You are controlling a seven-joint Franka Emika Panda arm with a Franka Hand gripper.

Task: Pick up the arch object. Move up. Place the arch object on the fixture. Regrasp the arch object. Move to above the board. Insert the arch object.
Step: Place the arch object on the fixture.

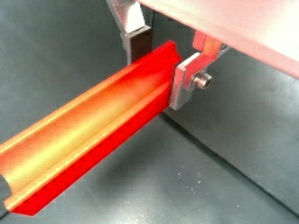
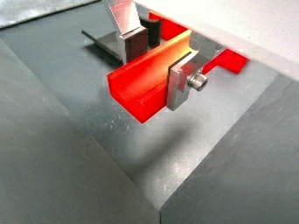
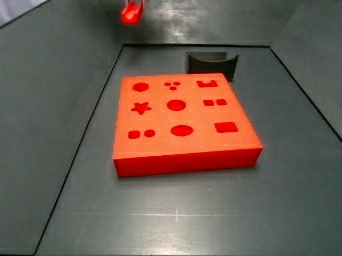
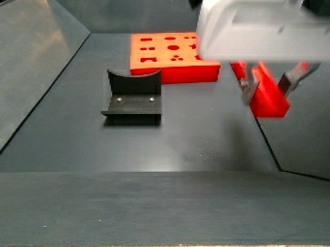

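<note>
Orange-red and flat, the board (image 3: 183, 124) is the largest thing on the dark grey floor (image 3: 160, 215), lying near the middle of it in a side view, with a star, circles, squares and an arch cut darker into its top; in a side view from another angle the board (image 4: 173, 54) sits at the far end. Next in size, the fixture (image 4: 133, 97) stands on the floor nearer than the board and apart from it, a dark block with a curved scoop in its upper edge; it also shows just beyond the board's far right corner (image 3: 213, 64). Above the floor, well to the right of the fixture and touching neither it nor the board, the gripper (image 4: 268, 79) hangs with the arch object (image 4: 269, 95) between its fingers. In both wrist views the gripper (image 1: 163, 66) is pinching the arch object (image 1: 93, 131) near one end, a silver finger plate (image 1: 186, 80) pressed flat on one long side and a dark pad (image 1: 139, 45) on the opposite side. The bright red bar (image 2: 146, 80) runs out level from the clamped fingers (image 2: 179, 83), clear of the floor below.
</note>
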